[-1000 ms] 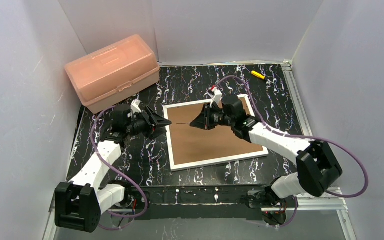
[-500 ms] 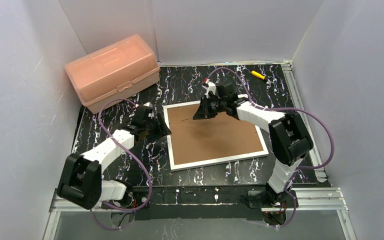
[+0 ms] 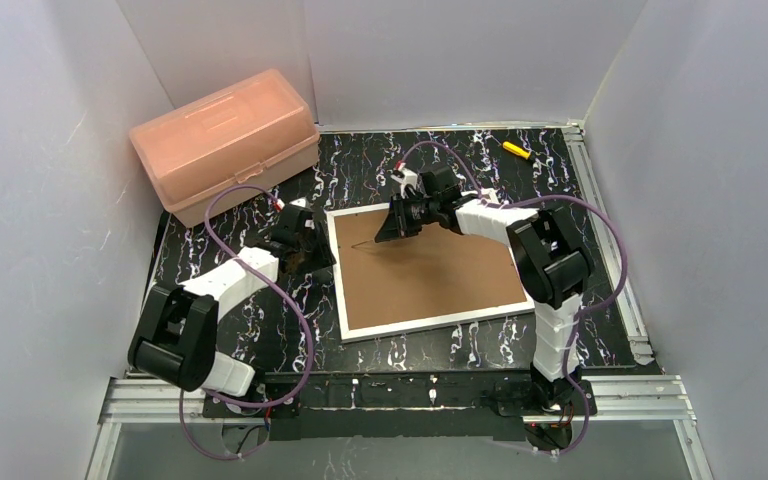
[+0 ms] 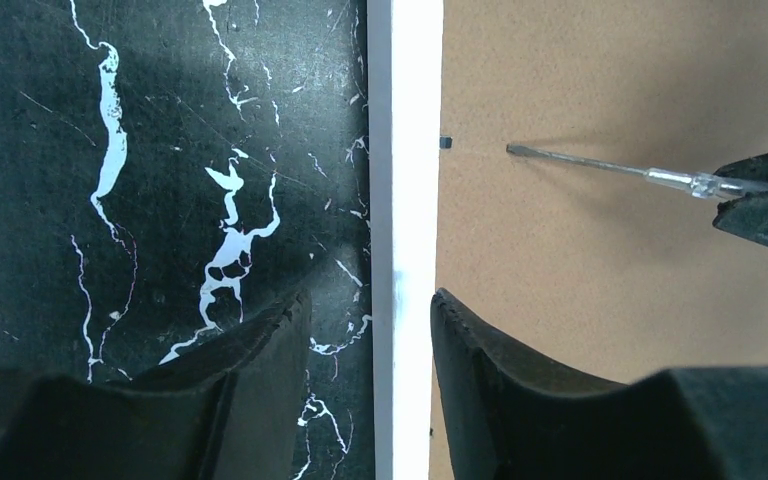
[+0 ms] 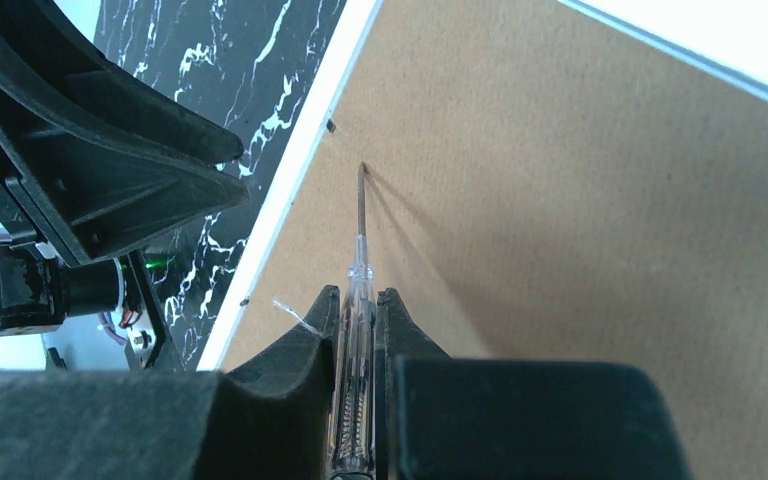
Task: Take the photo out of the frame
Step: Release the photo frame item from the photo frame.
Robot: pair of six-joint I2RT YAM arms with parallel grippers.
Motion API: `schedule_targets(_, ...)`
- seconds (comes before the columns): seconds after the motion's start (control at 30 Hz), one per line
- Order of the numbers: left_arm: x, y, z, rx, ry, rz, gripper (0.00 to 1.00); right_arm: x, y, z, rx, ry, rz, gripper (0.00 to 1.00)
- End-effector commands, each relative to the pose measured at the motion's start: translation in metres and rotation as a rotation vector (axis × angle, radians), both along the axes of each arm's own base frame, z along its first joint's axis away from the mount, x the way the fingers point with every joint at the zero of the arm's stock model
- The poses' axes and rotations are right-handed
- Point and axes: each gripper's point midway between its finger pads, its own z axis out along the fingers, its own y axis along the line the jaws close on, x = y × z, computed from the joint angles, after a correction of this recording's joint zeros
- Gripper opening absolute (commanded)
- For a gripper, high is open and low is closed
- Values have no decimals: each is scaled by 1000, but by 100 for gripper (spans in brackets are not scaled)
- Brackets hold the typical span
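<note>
Frame point(image 3: 440, 321) lies flat, back up, mid-surface point(image 3: 360, 170), with its near white edge toward the arm bases. The brown backing board point(image 3: 430, 275) is in place, so the photo is not in view. It is judged to sit under the board and is not yet out. Left jaws: apart, straddling the frame's left border, one of the fingers point(image 4: 250, 350) on the surface side, the other over the board. Contact with the border cannot be told. Right jaws: clamped on the clear handle of a screwdriver point(image 5: 358, 262). Key relation: the shaft's long axis points across the board toward the left border, and the tip stops just short of a small black clip point(image 4: 445, 142) at the board's left edge, apart from it. The clip lies ahead of the tip, slightly off its line, and farther along the border than the left fingers. The right arm is the nearer one, tool in hand; the left looks placed to steady the frame. Judgement: the step in hand is releasing this clip, which needs a short advance and a small sideways correction. Risk: the tip skids on the fibreboard. Nothing stands between tip and clip. Beyond: pink plastic box point(image 3: 225, 145) far left and yellow-handled tool point(image 3: 516, 150) far right, both apart from the frame.
</note>
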Motion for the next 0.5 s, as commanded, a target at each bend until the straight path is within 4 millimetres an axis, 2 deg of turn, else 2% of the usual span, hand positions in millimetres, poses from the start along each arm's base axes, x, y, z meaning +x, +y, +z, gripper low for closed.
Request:
schedule_targets(0.0, 11, -3, 9, 10, -25, -11, 43, 13, 17, 21, 102, -49, 46, 1)
schedule_targets(0.13, 14, -4, 7, -23, -11, 10, 39, 13, 20, 16, 115, -25, 52, 1)
schedule_targets(0.47, 25, -4, 7, -92, -6, 24, 37, 15, 26, 5, 135, 23, 53, 1)
